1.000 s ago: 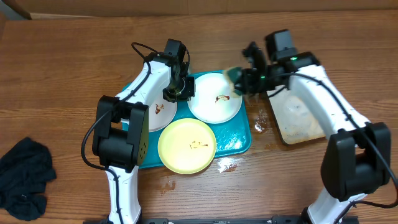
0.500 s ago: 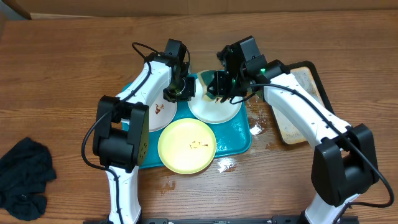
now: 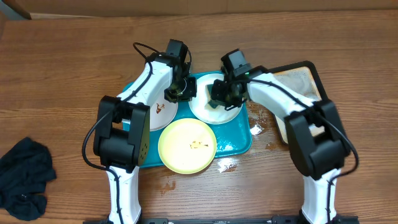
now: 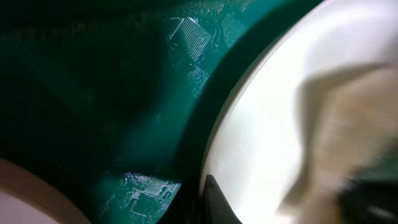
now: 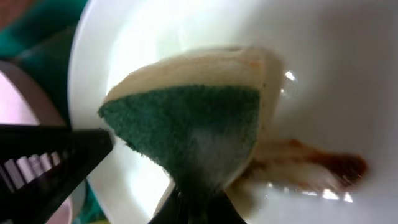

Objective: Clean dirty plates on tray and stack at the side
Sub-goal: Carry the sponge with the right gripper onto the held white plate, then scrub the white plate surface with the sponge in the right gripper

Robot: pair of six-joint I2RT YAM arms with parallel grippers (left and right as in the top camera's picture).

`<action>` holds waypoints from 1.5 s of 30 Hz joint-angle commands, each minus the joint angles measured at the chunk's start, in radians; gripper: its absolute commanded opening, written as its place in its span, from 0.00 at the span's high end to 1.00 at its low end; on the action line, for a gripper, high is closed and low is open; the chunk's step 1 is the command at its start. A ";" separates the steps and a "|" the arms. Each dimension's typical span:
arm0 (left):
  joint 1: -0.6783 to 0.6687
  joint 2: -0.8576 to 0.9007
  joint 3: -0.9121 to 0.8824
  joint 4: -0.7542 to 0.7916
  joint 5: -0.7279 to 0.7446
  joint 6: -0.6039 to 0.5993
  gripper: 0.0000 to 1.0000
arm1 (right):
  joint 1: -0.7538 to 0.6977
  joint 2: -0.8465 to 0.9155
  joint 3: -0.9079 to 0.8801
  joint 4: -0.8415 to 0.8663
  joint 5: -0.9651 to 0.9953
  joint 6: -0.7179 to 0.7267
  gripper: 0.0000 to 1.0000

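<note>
**A:** Overhead view, nearest first: the yellow-green plate (image 3: 186, 146) lies on the near side of the turquoise tray (image 3: 241, 140), overlapping its near rim, with a small yellow smear in the middle.

**B:** And well off to the near left, a dark cloth (image 3: 25, 177) is crumpled on the wooden table (image 3: 74, 62). There are wet patches (image 3: 256, 129) just right of the tray.

**A:** Further in, two white plates are side by side on the tray. The left white plate (image 3: 158, 112) is mostly hidden under the left arm, though a dark smear shows on it.

**B:** The right white plate (image 3: 211, 114) is where it's happening! The right gripper (image 3: 221, 93) is down over it, fingers clamped on the sponge (image 5: 193, 130). That's green scrub side up, pale foam behind, pressed on the plate beside a brown smear (image 5: 311, 162).

**A:** The left gripper (image 3: 177, 94) is at that plate's left edge with its fingers closed. Its wrist camera is tight on the white rim, with one dark fingertip (image 4: 214, 199) against it. Whether it pinches the rim, I can't tell.

**B:** At the far right, behind the right arm, is the black-rimmed soapy tray (image 3: 305, 71).
</note>
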 commanded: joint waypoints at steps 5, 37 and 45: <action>-0.035 0.013 0.016 0.000 0.012 -0.026 0.96 | 0.051 0.010 0.022 0.097 -0.072 0.088 0.96; -0.036 0.013 0.016 -0.022 -0.030 -0.048 0.96 | -0.011 0.010 0.022 -0.219 0.426 -0.027 0.96; -0.036 0.013 0.016 -0.028 -0.033 -0.049 0.96 | -0.012 0.010 0.025 -0.246 0.536 0.070 0.96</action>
